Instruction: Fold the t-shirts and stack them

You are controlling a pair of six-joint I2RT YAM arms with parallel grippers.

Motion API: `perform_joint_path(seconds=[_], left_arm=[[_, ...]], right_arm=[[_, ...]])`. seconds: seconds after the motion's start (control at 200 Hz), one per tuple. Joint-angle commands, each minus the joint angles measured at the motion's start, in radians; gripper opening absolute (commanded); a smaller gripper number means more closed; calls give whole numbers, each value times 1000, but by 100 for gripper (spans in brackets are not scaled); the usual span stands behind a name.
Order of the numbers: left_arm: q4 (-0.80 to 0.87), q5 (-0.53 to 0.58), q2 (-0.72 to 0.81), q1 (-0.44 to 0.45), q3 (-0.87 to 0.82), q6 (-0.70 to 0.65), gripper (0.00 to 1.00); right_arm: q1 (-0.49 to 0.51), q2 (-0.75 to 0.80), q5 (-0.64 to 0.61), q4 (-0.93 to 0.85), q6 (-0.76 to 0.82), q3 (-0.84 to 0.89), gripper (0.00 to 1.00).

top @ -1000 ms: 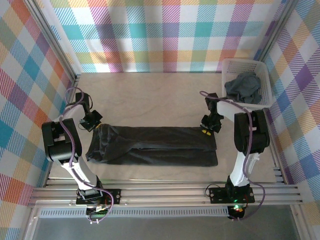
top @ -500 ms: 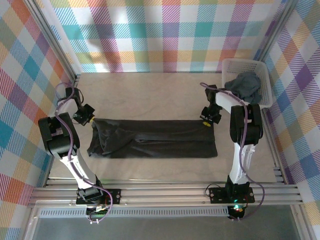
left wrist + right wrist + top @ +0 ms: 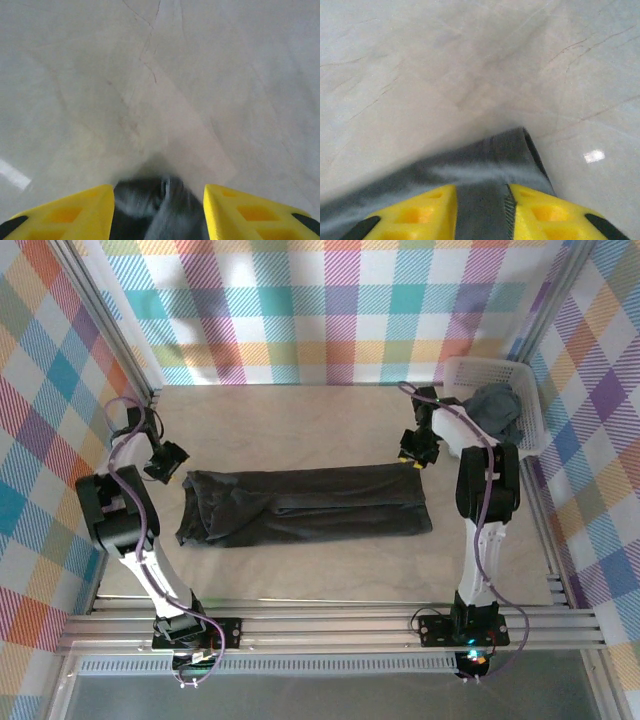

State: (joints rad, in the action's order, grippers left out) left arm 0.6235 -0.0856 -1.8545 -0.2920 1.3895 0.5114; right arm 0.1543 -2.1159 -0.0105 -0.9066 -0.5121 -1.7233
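Our right gripper [image 3: 481, 200] is opening over the 3 o'clock corner of the long, flat-folded charcoal cloth t-shirt [image 3: 300, 505]. At 9 o'clock, bunched cloth sits beyond the parted yellow fingers [image 3: 75, 212] of our left gripper [image 3: 159, 200]; they do not clamp it.

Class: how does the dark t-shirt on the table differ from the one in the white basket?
The table t-shirt lies flat in a long folded strip; the basket t-shirt sits crumpled in a heap. The table t-shirt looks blacker, the basket t-shirt greyer. Both are plain dark cloth.

Folded t-shirt [image 3: 305, 505] flat on table [image 3: 300, 420]
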Motion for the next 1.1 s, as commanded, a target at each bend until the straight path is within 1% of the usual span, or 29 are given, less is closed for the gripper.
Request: perform_joint_path(seconds=[0.0, 0.055, 0.085, 0.11, 0.17, 0.245, 0.315, 0.425, 0.605, 0.66, 0.765, 0.84, 0.895, 0.93, 1.095], left_arm=[[-2, 27, 209, 81, -86, -13, 51], [-25, -14, 245, 138, -141, -31, 51], [-30, -31, 247, 172, -165, -43, 51], [-35, -42, 246, 200, -182, -49, 51], [-60, -81, 235, 257, -224, -60, 49], [-76, -100, 222, 309, -256, -62, 49], [-65, -97, 200, 331, -259, -75, 49], [-47, -92, 171, 336, -268, -99, 48], [-76, -98, 156, 356, -306, -113, 44], [-85, -98, 149, 356, -311, -112, 40], [-67, -98, 148, 359, -305, -108, 23], [-58, -92, 180, 365, -314, -101, 9], [-38, -88, 207, 371, -316, -81, 2], [-22, -84, 227, 380, -317, -60, 0], [47, -58, 339, 451, -357, 103, 0]], right_arm=[[21, 161, 76, 7, 36, 52, 41], [36, 220, 152, 52, 39, 108, 44], [47, 237, 229, 81, 39, 136, 45], [55, 250, 270, 90, 37, 150, 46], [93, 269, 304, 68, 35, 161, 46], [138, 295, 338, 63, 29, 183, 46], [166, 327, 352, 74, 4, 211, 46], [190, 364, 370, 83, -28, 231, 46], [218, 390, 392, 75, -36, 233, 46], [223, 398, 392, 74, -40, 242, 46], [226, 418, 388, 82, -48, 269, 45], [226, 429, 379, 82, -51, 281, 45], [226, 433, 373, 82, -49, 286, 45], [226, 434, 371, 82, -48, 289, 45], [226, 432, 358, 83, -45, 294, 45]])
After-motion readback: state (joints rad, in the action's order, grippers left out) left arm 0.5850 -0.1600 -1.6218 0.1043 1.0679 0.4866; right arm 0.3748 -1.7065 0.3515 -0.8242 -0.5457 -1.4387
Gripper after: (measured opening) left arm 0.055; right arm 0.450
